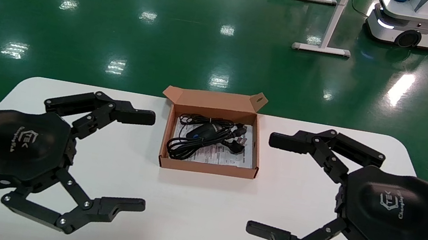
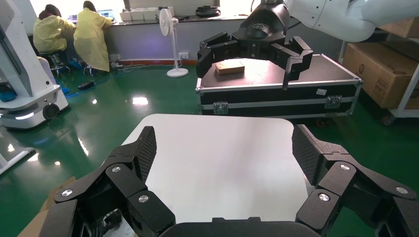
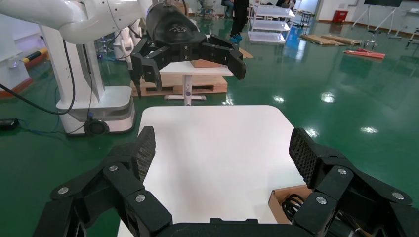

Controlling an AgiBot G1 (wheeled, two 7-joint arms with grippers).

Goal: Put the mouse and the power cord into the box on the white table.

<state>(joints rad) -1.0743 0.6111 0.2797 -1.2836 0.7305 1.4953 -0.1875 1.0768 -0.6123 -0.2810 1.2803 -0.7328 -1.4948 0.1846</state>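
Observation:
The box [image 1: 206,167], shallow brown cardboard with its flap lid [image 1: 213,99] standing up at the back, sits mid-way along the far side of the white table [image 1: 198,220]. Inside it, on a printed white sheet, the mouse [image 1: 202,131] lies on top of the power cord [image 1: 180,147], whose plug [image 1: 238,145] points right. My left gripper [image 1: 147,162] hovers open to the left of the box, holding nothing. My right gripper [image 1: 262,183] hovers open to the right, also holding nothing. In the right wrist view a box corner [image 3: 282,195] with black cable [image 3: 295,203] shows beside my right gripper [image 3: 221,148].
Beyond the table's far edge lies green floor with a white stand's feet [image 1: 322,49] and a white mobile robot base [image 1: 410,22] at the back right. In the left wrist view a black flight case [image 2: 276,84] stands past the table's end.

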